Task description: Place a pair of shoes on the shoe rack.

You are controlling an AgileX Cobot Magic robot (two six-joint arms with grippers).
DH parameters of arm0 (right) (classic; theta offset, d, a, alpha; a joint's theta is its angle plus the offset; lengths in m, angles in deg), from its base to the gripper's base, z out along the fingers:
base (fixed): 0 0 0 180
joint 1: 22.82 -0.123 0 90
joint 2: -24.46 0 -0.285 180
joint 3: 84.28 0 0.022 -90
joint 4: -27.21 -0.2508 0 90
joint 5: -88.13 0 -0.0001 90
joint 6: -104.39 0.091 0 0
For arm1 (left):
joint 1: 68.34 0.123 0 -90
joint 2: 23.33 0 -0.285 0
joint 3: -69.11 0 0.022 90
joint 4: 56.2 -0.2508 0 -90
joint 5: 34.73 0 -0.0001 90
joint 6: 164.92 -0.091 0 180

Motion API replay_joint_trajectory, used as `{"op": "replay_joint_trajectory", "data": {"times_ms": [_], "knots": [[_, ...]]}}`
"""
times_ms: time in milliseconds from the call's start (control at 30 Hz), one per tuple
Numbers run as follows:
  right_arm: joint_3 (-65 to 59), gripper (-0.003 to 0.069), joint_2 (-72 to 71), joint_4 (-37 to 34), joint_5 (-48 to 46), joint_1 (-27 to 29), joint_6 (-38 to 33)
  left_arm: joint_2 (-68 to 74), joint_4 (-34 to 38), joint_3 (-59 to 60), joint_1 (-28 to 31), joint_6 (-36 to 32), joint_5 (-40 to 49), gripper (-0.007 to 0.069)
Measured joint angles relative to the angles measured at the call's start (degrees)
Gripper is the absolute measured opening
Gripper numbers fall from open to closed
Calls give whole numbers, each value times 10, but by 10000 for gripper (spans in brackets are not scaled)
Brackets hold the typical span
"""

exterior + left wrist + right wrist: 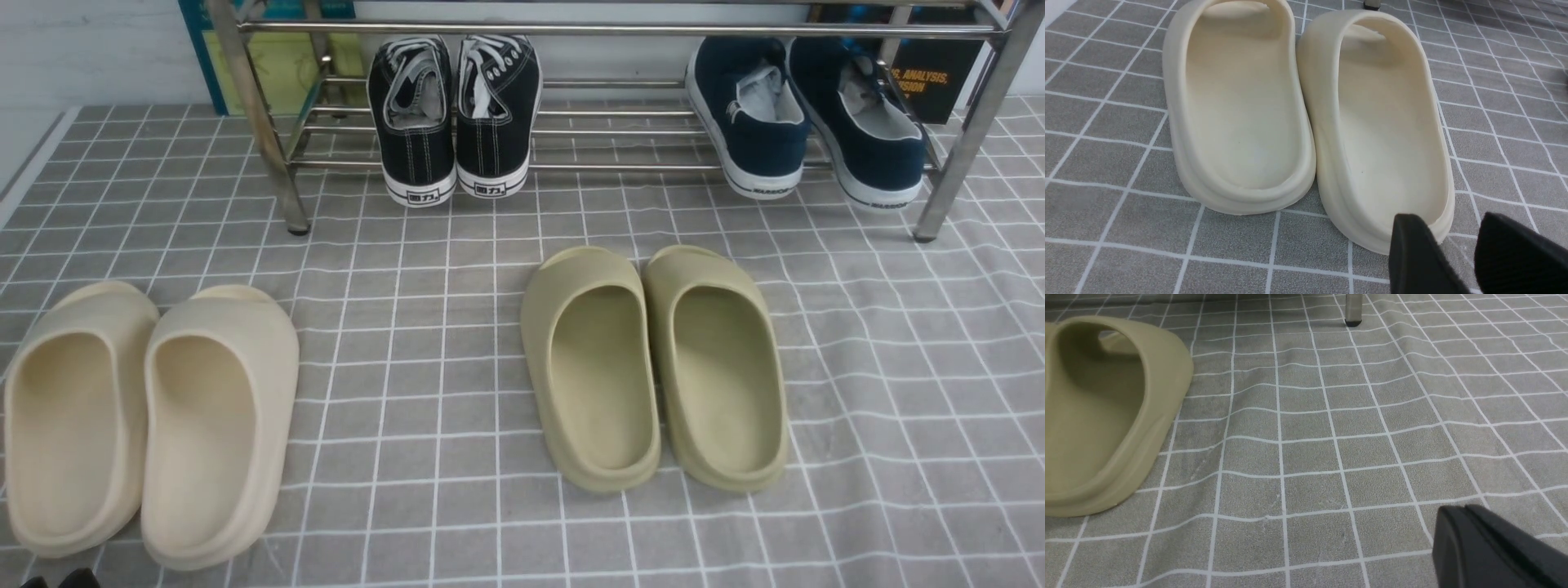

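Both navy shoes (804, 122) sit on the rack (620, 131), at 1 o'clock from the olive slides (653, 367). The left gripper (1457, 249) is slightly open and empty beside the cream slides (1306, 114). The right gripper (1490, 547) is shut and empty.

The front camera looks forward and down at the grey checked cloth (457, 343), with the shoe rack (571, 29) far off. The left wrist camera sits low, just behind the left gripper (1457, 245), close to the cream slides (1241, 106). The right wrist camera is behind the right gripper (1478, 547), beside one olive slide (1106, 416). The front camera sees both pairs too.
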Motion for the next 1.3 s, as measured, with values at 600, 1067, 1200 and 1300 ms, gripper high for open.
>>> {"op": "replay_joint_trajectory", "data": {"times_ms": [600, 1067, 1200, 1300], "knots": [[0, 4, 0, 0, -1, 0, -1, 0, 0, 0, 0, 0, 0, 239], [0, 14, 0, 0, -1, 0, -1, 0, 0, 0, 0, 0, 0, 239], [0, 15, 0, 0, -1, 0, -1, 0, 0, 0, 0, 0, 0, 239], [0, 15, 0, 0, -2, 0, -1, 0, 0, 0, 0, 0, 0, 239]]}}
